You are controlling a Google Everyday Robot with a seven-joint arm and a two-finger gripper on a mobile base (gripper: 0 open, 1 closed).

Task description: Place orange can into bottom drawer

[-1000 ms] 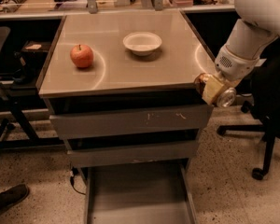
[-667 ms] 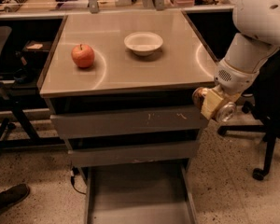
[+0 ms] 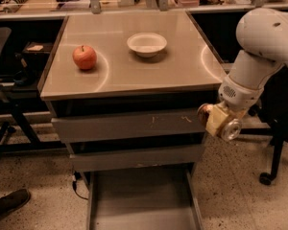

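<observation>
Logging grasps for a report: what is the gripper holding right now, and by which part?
The gripper, right of the grey drawer cabinet, holds the small shiny orange can around its side wall; its silver end is uncovered.

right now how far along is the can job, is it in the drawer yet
Not yet. Done: the bottom drawer stands open. In hand: the gripper is shut on the can, beside the cabinet, at top-drawer height. Left: lower it into the drawer and release.
</observation>
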